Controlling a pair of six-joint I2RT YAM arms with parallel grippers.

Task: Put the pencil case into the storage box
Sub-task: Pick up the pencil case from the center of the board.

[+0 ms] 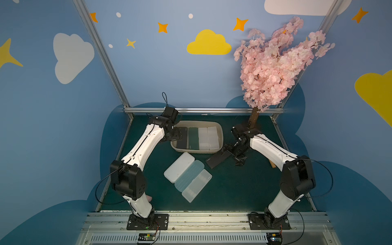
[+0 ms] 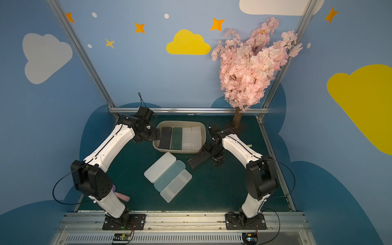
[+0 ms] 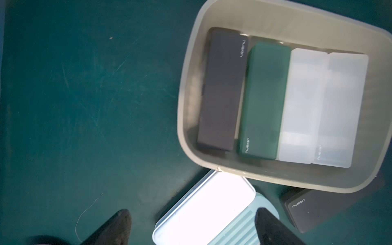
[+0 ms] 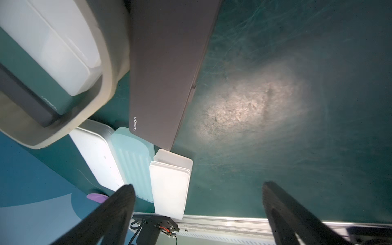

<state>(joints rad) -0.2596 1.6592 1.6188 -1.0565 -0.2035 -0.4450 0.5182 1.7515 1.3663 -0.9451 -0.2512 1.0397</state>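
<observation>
The beige storage box (image 1: pixel 197 123) (image 2: pixel 179 122) stands at the back of the green mat, holding a black (image 3: pixel 222 89), a green (image 3: pixel 263 101) and two translucent white pencil cases side by side. My left gripper (image 1: pixel 179 135) (image 3: pixel 194 221) hangs open at the box's left rim, nothing between its fingers. In front of the box lie a white pencil case (image 1: pixel 179 167), a ribbed light-blue one (image 1: pixel 189 177) and a translucent one (image 1: pixel 197 185), touching. A black pencil case (image 1: pixel 216 159) (image 4: pixel 165 74) lies by the box's front right corner. My right gripper (image 1: pixel 232 152) (image 4: pixel 198 188) is open above its right end.
A pink blossom tree (image 1: pixel 273 63) stands at the back right, its trunk (image 1: pixel 253 118) behind my right arm. A wooden stick (image 1: pixel 272 165) lies beside that arm. A pink object (image 2: pixel 124 196) lies near my left arm's base. Metal rails (image 1: pixel 201 214) border the mat.
</observation>
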